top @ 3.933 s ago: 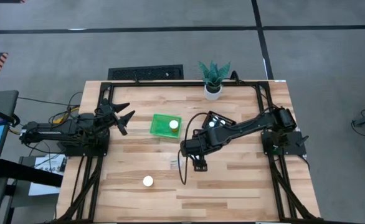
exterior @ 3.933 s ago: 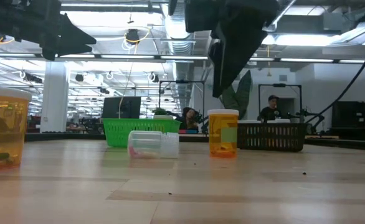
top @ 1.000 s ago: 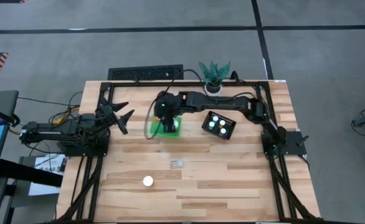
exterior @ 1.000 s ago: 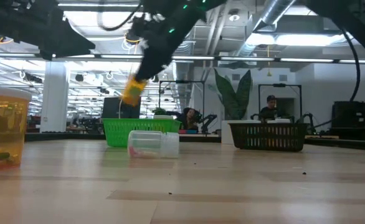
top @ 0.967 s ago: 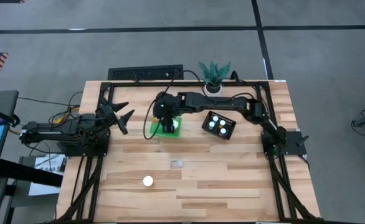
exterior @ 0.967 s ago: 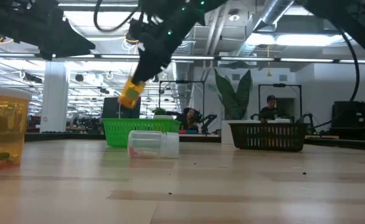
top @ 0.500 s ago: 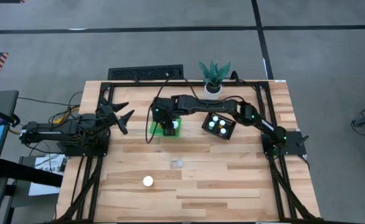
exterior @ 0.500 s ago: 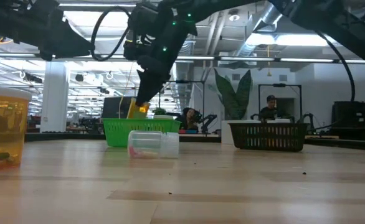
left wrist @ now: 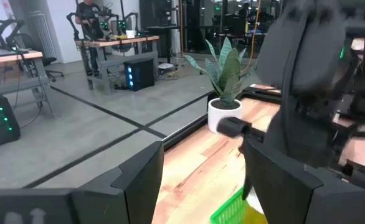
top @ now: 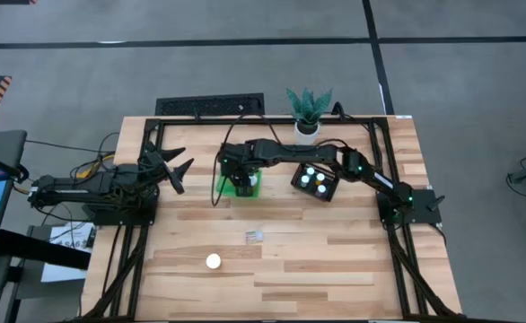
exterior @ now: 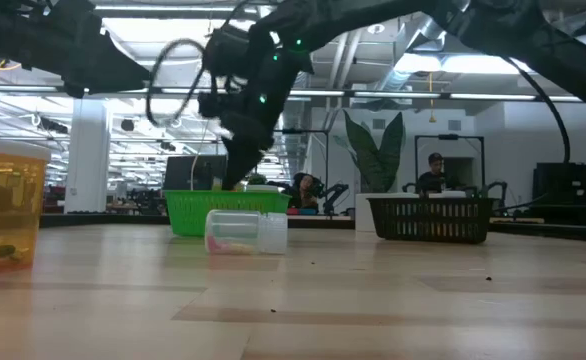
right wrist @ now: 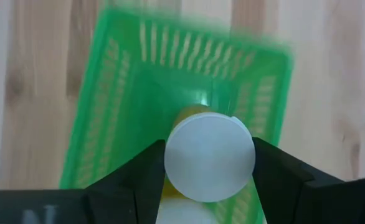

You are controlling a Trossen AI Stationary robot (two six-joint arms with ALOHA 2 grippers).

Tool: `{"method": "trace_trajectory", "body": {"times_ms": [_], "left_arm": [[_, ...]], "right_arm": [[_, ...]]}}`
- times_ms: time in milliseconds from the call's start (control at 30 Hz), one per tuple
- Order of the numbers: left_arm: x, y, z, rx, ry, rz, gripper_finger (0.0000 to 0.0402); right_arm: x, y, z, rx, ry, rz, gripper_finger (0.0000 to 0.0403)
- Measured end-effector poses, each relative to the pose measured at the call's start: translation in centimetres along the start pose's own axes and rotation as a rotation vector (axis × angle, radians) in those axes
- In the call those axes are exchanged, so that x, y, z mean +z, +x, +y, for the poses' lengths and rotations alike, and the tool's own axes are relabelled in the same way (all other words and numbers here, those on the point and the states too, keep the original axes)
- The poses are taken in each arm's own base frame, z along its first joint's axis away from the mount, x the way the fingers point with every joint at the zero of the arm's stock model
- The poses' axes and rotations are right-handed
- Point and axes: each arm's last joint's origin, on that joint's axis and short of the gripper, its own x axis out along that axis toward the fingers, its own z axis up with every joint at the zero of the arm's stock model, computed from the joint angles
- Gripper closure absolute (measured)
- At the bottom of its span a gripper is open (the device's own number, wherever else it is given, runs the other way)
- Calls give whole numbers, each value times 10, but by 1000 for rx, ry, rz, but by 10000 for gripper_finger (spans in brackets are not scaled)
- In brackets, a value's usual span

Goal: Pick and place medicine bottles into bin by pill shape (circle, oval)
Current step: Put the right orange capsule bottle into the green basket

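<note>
My right gripper [top: 242, 176] reaches down into the green bin [top: 223, 185], shut on an amber medicine bottle with a white cap [right wrist: 210, 155]. Another white cap [right wrist: 181, 214] shows in the bin just below it. The black bin [top: 328, 189] to the right holds several white-capped bottles. One bottle [top: 213, 261] stands upright near the table's near edge, and a clear one [exterior: 245, 231] lies on its side in the table's middle. My left gripper [top: 177, 169] waits open at the table's left. My right gripper pinches the bottle between its two fingers [right wrist: 139, 180] at the cap's sides [right wrist: 170, 163]. The fingers slant down from above. The bottle points cap-up toward the wrist, its amber body [right wrist: 192, 112] down inside the green bin; whether it rests on the bin's floor I cannot tell.
A potted plant [top: 307, 113] stands at the table's far edge behind the black bin. In the low view a large amber bottle [exterior: 8, 205] stands close at the left. Bare wood lies across the table's near half.
My right gripper has sunk with the amber bottle from above the green bin down past its rim, tipping more steeply downward. The bottle has stayed in its fingers throughout.
</note>
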Motion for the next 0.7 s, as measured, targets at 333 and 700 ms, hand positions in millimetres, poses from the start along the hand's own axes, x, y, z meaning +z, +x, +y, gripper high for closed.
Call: {"method": "trace_trajectory", "body": {"times_ms": [333,700], "left_arm": [[0,0,0,1,3,3,182],[0,0,0,0,1,-1,182]], "right_arm": [[-2,6,0,1,-16,20,180],[-2,4,-5,-7,-16,6,155]]}}
